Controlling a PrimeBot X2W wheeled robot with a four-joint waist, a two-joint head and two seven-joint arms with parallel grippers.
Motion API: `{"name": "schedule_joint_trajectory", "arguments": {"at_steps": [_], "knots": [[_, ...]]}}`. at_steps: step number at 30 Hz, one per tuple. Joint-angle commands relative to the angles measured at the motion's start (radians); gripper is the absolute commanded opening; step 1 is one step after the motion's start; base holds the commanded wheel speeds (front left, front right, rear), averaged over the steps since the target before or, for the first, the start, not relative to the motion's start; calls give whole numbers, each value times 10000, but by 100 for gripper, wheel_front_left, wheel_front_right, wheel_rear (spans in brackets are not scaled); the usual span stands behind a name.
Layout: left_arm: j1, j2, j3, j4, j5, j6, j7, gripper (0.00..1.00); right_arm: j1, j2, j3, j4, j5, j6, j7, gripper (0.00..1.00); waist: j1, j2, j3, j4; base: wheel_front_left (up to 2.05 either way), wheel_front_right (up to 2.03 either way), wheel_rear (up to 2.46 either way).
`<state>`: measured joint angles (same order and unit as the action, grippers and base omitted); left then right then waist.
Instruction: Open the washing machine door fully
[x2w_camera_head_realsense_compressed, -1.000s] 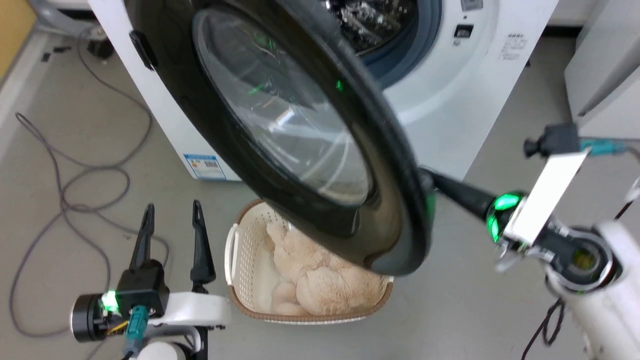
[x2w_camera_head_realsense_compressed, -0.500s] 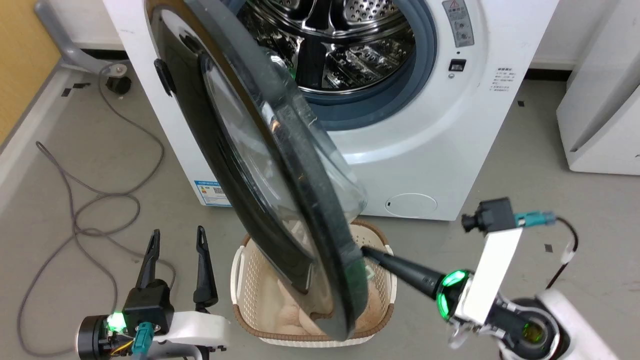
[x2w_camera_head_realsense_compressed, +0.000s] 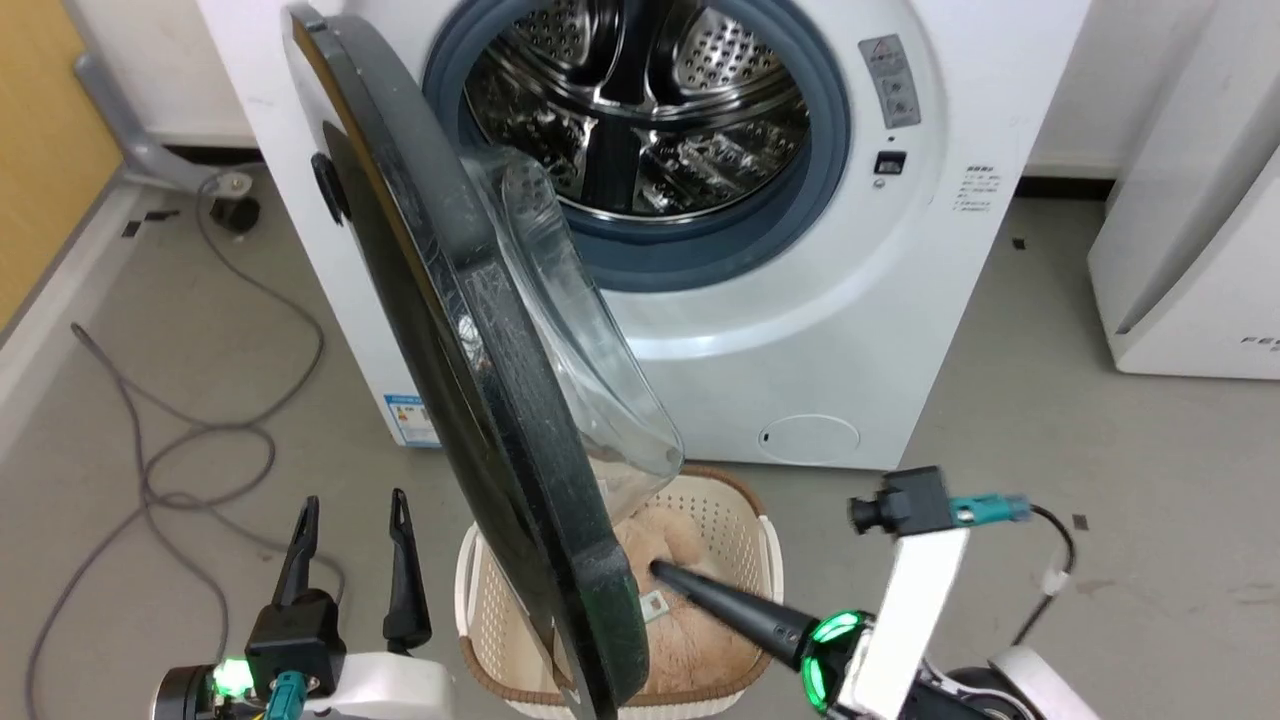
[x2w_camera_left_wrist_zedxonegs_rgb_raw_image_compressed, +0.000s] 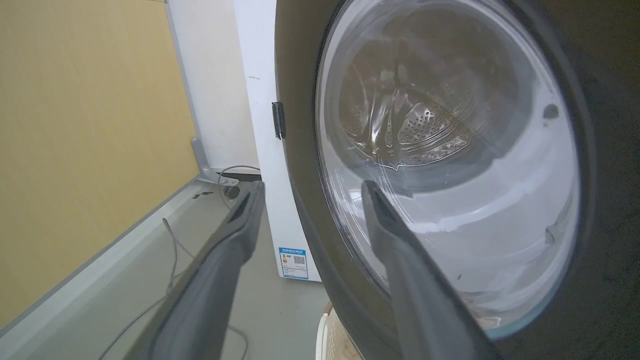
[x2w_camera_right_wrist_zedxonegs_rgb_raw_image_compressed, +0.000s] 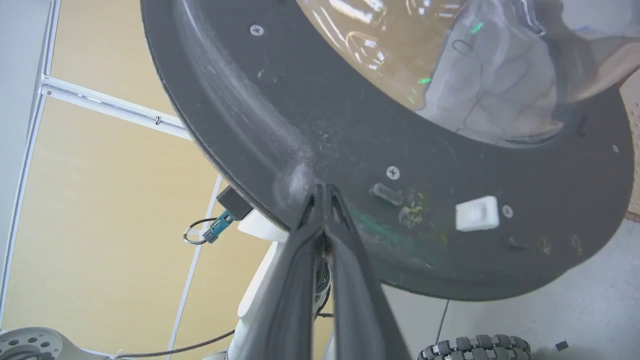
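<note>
The white washing machine (x2w_camera_head_realsense_compressed: 850, 330) stands ahead with its steel drum (x2w_camera_head_realsense_compressed: 640, 110) exposed. The washing machine door (x2w_camera_head_realsense_compressed: 450, 330), a black disc with a clear glass bowl (x2w_camera_head_realsense_compressed: 570, 330), hangs from the left side and stands nearly edge-on to the head view. My right gripper (x2w_camera_head_realsense_compressed: 655, 570) is shut, its tip against the door's matte inner face (x2w_camera_right_wrist_zedxonegs_rgb_raw_image_compressed: 350, 150) near the lower rim, beside a small white latch piece (x2w_camera_right_wrist_zedxonegs_rgb_raw_image_compressed: 477, 214). My left gripper (x2w_camera_head_realsense_compressed: 350, 510) is open and holds nothing, low at the left. In the left wrist view it (x2w_camera_left_wrist_zedxonegs_rgb_raw_image_compressed: 312, 186) points at the door's glossy outer face (x2w_camera_left_wrist_zedxonegs_rgb_raw_image_compressed: 450, 165).
A cream basket (x2w_camera_head_realsense_compressed: 745, 540) with a beige plush toy sits on the floor under the door. Grey cables (x2w_camera_head_realsense_compressed: 180, 440) loop over the floor at the left, near a yellow wall (x2w_camera_head_realsense_compressed: 40, 150). A white appliance (x2w_camera_head_realsense_compressed: 1190, 250) stands at the right.
The door has swung wider, from facing the camera to nearly edge-on, with my shut right gripper following against its inner side. The head view has shifted. My left gripper stays open and still.
</note>
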<state>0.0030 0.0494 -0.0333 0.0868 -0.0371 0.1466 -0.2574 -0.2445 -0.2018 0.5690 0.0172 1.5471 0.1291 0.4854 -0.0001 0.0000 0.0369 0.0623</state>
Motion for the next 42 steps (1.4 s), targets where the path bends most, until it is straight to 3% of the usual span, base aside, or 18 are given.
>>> {"name": "schedule_joint_trajectory", "arguments": {"at_steps": [1, 5, 12, 18, 21, 26, 28, 32, 42], "knots": [[168, 8, 24, 25, 18, -11, -44, 100, 213, 48, -108, -23, -63, 16, -291, 0, 1, 0, -107, -44, 0, 0, 0], [295, 8, 16, 3, 9, 11, -44, 100, 326, 4, -697, -76, -426, 16, -1449, 0, 1, 0, -204, -124, 0, 0, 0], [353, 8, 157, 17, 22, -37, -44, 100, 256, -381, -1554, -110, -2015, 16, -4605, 0, 1, 0, -289, -328, 0, 0, 0], [422, 8, 240, -12, 30, -46, -44, 100, 191, -1173, -1861, 178, -4626, 16, -7232, 0, 1, 0, -410, -465, 0, 0, 0], [469, 8, 257, -38, 40, -35, -44, 100, 247, -1132, -2621, 259, -6563, 16, -7454, 0, 1, 0, -458, -512, 0, 0, 0], [511, 8, 264, -91, 28, -2, -44, 100, 831, -207, -4444, -395, -9778, 16, -7468, 0, 1, 0, -482, -534, 0, 0, 0], [513, 8, 254, -105, 23, 1, -44, 100, 1097, -88, -4812, -614, -11304, 16, -7469, 0, 1, 0, -471, -524, 0, 0, 0], [506, 8, 270, -96, 22, -5, -44, 100, 1634, 398, -5357, -678, -13050, 16, -7470, 0, 1, 0, -464, -508, 0, 0, 0], [499, 8, 288, -72, 32, -38, -44, 100, 2708, 1167, -5743, 147, -14030, 16, -7471, 0, 1, 0, -470, -418, 0, 0, 0]]}}
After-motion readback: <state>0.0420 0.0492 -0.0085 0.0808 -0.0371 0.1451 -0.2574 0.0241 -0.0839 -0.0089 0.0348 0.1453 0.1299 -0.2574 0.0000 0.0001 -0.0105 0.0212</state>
